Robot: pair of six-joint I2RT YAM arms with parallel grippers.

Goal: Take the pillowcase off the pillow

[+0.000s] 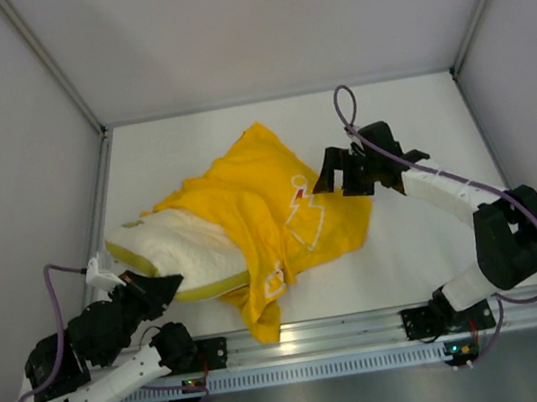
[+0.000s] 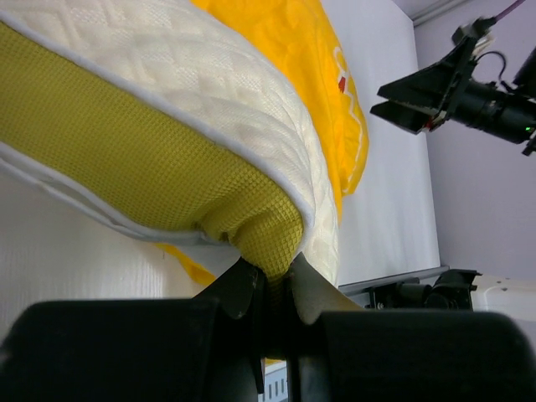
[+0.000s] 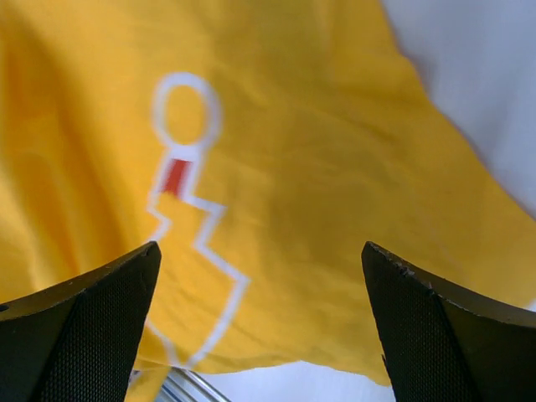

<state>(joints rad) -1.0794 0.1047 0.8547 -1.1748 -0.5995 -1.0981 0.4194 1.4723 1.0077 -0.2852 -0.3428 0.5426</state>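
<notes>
pillowcase (image 1: 273, 195), a large bright yellow cover of thin wrinkled fabric with white outline zigzag prints, lies across the middle of the white table (image 1: 434, 227), bunched over the right end of the pillow (image 1: 179, 243), a puffy cream rectangular cushion with a dimpled surface and a yellow-green mesh side band. the pillow's left half is bare. its right half is hidden under the cloth, so how deep it sits inside cannot be told. the case's right part lies flat and looks empty.

the left gripper (image 1: 160, 288) is pinched together on the pillow's near left corner, and the left wrist view shows the mesh band squeezed between its fingertips (image 2: 241, 289). the right gripper (image 1: 333, 173) hovers just above the flat right part of the case, jaws spread wide with nothing between them.

the step in hand looks like the strip itself: the cushion is anchored, the cover roughly half off, and the right arm is lining up a grip. the next move likely calls for the right gripper to drop onto the empty fabric, pinch a fold of cloth alone, and draw it rightward, away from the left gripper's hold. gripping too near the cushion could catch the pillow as well.
</notes>
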